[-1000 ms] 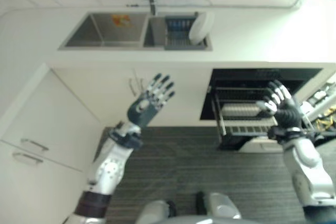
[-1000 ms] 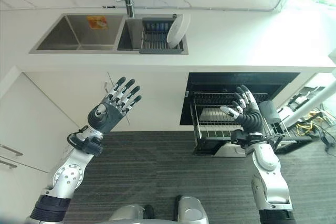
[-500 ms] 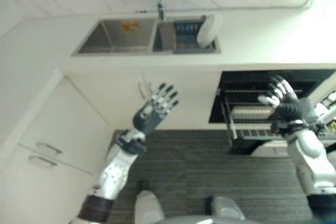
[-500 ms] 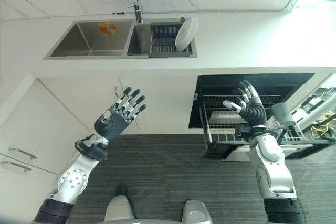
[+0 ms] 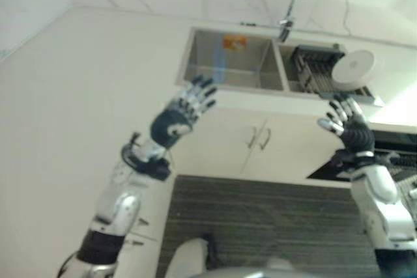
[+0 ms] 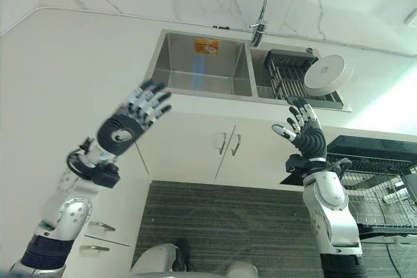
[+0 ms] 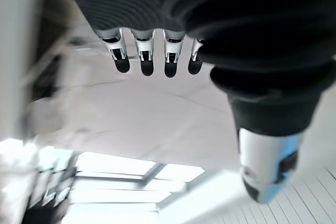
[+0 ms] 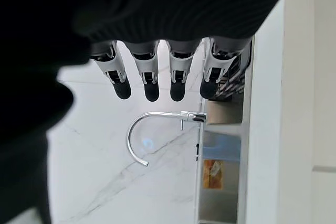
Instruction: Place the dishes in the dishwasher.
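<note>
Standing on edge in the dark wire dish rack (image 6: 296, 75) that fills the right basin of the steel double sink (image 6: 202, 69), the round white plate (image 6: 328, 74) leans at the rack's right end, its face turned toward the robot. It lies up and slightly right of the right hand (image 6: 305, 136), which hovers in front of the white counter edge (image 6: 195, 103) with its fingers spread and holding nothing. Its wrist view shows the fingers straight, aimed toward the curved chrome tap (image 8: 157, 132). The left hand (image 6: 133, 115) is also spread wide and empty, raised before the left basin, well apart from the plate, so the right hand is clearly nearer. The plate's flat face rather than its rim meets that hand (a grasp would probably need fingers over the top rim). The counter edge and the rack's front wall stand between hand and plate. The pulled-out dishwasher rack (image 6: 378, 193) sits low to the right, under the counter, beside white cabinet doors (image 6: 221, 144).
</note>
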You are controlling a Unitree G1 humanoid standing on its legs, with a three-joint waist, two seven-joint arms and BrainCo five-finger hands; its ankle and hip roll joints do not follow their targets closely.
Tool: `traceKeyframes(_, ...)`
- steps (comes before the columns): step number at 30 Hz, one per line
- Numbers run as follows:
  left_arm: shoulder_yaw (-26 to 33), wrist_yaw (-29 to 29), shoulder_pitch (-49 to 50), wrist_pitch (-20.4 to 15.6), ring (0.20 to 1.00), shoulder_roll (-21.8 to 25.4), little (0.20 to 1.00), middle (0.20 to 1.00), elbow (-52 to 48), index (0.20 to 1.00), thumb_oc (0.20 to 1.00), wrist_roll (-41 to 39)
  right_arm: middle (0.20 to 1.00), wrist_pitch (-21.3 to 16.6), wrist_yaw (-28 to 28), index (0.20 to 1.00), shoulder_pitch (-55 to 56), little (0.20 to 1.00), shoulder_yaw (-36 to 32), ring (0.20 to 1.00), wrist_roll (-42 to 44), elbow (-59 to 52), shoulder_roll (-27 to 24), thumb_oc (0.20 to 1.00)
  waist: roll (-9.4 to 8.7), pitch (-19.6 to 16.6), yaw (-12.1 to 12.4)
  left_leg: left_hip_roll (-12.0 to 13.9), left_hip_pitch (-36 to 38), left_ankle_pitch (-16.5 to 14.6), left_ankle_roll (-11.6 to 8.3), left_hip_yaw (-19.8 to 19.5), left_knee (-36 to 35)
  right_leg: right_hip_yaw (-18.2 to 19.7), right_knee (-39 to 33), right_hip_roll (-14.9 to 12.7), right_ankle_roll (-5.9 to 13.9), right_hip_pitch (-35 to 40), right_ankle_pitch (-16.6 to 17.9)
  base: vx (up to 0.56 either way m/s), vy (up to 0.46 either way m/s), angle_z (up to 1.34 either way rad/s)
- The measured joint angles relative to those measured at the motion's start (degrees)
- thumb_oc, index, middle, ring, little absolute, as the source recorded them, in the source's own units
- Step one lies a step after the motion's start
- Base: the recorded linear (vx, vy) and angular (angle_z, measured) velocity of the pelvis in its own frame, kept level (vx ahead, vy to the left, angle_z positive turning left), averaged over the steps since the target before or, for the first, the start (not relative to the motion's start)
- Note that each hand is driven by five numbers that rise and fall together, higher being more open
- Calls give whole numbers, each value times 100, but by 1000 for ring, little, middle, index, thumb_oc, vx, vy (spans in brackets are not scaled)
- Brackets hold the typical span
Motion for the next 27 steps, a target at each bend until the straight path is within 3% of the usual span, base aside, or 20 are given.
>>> traceKeyframes(1,57,15,-27,-100,1000,-35,1000,1000,-42,1000,1000,11,1000,2,-4,1000,53,1000,16,1000,-6,-20,5,1000,12,0,-2,-36,83,-10,13,-14,-25,45,620,88,-34,-262,-224,158,86,-23)
traceKeyframes(2,139,43,-21,-228,1000,-180,1000,1000,-149,1000,1000,147,1000,4,-7,1000,66,1000,21,1000,-12,-63,-1,1000,66,7,-4,-120,176,1,-6,-119,-124,-44,1051,223,-159,-598,-679,134,-48,-28)
traceKeyframes(3,130,98,-30,-350,1000,-279,1000,1000,-217,1000,1000,281,1000,11,-7,1000,73,1000,49,1000,-13,-74,-38,1000,170,8,-13,-140,323,208,-468,-52,-519,-409,618,433,-571,-802,-1019,111,-203,0)
traceKeyframes(4,89,162,-229,-449,1000,-88,1000,1000,-168,1000,1000,459,1000,-5,-8,1000,43,1000,99,1000,-11,-45,-19,1000,-145,7,-178,-49,43,-230,26,-5,336,-531,-588,241,-725,-782,-1028,111,-309,-8)
traceKeyframes(5,-27,329,-592,-568,1000,12,1000,1000,49,1000,1000,536,1000,-6,52,1000,-100,1000,139,1000,-3,145,-331,1000,-135,84,-121,176,30,-471,-334,-358,610,-603,-897,-116,-95,-1249,-1144,182,-476,-7)
traceKeyframes(6,-74,463,-627,-579,1000,-95,1000,1000,233,1000,1000,674,1000,4,43,1000,-107,1000,131,1000,-3,158,-358,1000,-98,153,-173,127,141,-454,-294,-360,578,-663,-1044,-212,-255,-1616,-1047,232,-468,-4)
traceKeyframes(7,-233,568,-591,-597,1000,-147,1000,1000,277,1000,1000,783,1000,-38,32,1000,-98,1000,135,1000,-7,99,-245,1000,-134,206,-344,-14,274,-487,-357,-399,524,-485,-1036,-435,-232,-2119,-769,274,-478,47)
traceKeyframes(8,-464,655,-513,-582,1000,-171,1000,1000,307,1000,1000,902,1000,-19,-7,1000,-79,1000,171,1000,-12,61,-38,1000,-146,248,-455,-46,422,-500,-359,-377,530,-202,-1093,-534,-329,-2388,-482,251,-441,75)
traceKeyframes(9,-541,656,-399,-549,1000,-181,1000,1000,272,1000,1000,944,1000,-18,-4,1000,-79,1000,248,1000,-12,25,-21,1000,-111,288,-459,25,584,-518,-330,-311,512,-162,-1163,-517,-410,-2381,-353,250,-495,79)
traceKeyframes(10,-452,665,-200,-539,1000,-144,1000,1000,136,1000,1000,1100,1000,-18,-11,1000,-68,1000,247,1000,-12,21,-28,1000,-120,285,-452,193,786,-519,-331,-116,413,-231,-1106,-416,-501,-2199,-299,240,-542,69)
traceKeyframes(12,-271,715,89,-535,1000,-68,1000,1000,-47,1000,1000,1116,1000,-12,-8,1000,-113,1000,259,1000,-13,20,-48,1000,-148,267,-254,516,1186,-526,-371,-135,109,-483,-1037,-133,-503,-1730,-309,208,-472,27)
traceKeyframes(13,-196,746,130,-532,1000,-24,1000,1000,-137,1000,1000,1112,1000,-8,-14,1000,-141,1000,258,1000,-13,16,-49,1000,-232,214,-195,620,1356,-536,-568,-147,17,-508,-1091,23,-503,-1472,-284,182,-374,-26)
traceKeyframes(14,-151,790,175,-527,1000,-79,1000,1000,-210,1000,1000,1107,1000,25,-15,1000,-281,1000,265,1000,-12,66,-126,1000,-120,167,-160,910,1456,-598,-742,-133,-10,-542,-993,317,-684,-1385,-316,185,-395,-33)
traceKeyframes(16,-244,784,158,-459,1000,-114,1000,1000,-280,1000,1000,1110,1000,38,-26,1000,-452,1000,263,1000,-7,30,-231,1000,110,111,-345,1416,1670,-328,-1047,-99,-321,-673,-642,855,-1143,-1493,-740,149,-375,-44)
traceKeyframes(19,-243,834,115,-413,1000,-127,1000,1000,-283,1000,1000,1109,1000,125,35,1000,-513,1000,247,1000,8,14,-441,1000,120,95,-629,1697,1895,234,-1031,-124,-370,-598,-326,1274,-1541,-1469,-1147,119,-325,-49)
traceKeyframes(20,-244,842,98,-394,1000,-129,1000,1000,-283,1000,1000,1109,1000,133,50,1000,-508,1000,241,1000,12,15,-469,1000,119,95,-676,1681,1875,212,-1076,-123,-396,-580,-354,1298,-1589,-1459,-1181,117,-298,-28)
traceKeyframes(24,-287,929,108,-324,1000,-274,1000,1000,-271,1000,1000,1113,1000,166,349,1000,-269,1000,254,1000,244,15,-622,1000,145,16,-717,1704,1849,768,-1278,-31,-336,-595,-389,1504,-1743,-1317,-1441,117,-252,-11)
traceKeyframes(25,-309,948,105,-324,1000,-276,1000,1000,-268,1000,1000,1113,1000,165,375,1000,-277,1000,250,1000,247,13,-626,1000,138,20,-693,1707,1774,853,-1199,70,-189,-563,-433,1494,-1747,-1284,-1433,83,-100,8)
traceKeyframes(26,-355,951,118,-297,1000,-285,1000,1000,-262,1000,1000,1114,1000,167,382,1000,-271,1000,257,1000,250,14,-630,1000,126,24,-635,1432,1567,529,-1178,117,-56,-451,-569,1443,-1798,-1200,-1361,94,-54,0)
traceKeyframes(27,-397,952,163,-295,1000,-309,1000,1000,-262,1000,1000,1113,1000,167,383,1000,-282,1000,262,1000,251,14,-631,1000,141,17,-589,971,1255,249,-1006,64,-108,-417,-791,1392,-1698,-1162,-1225,89,-25,-2)
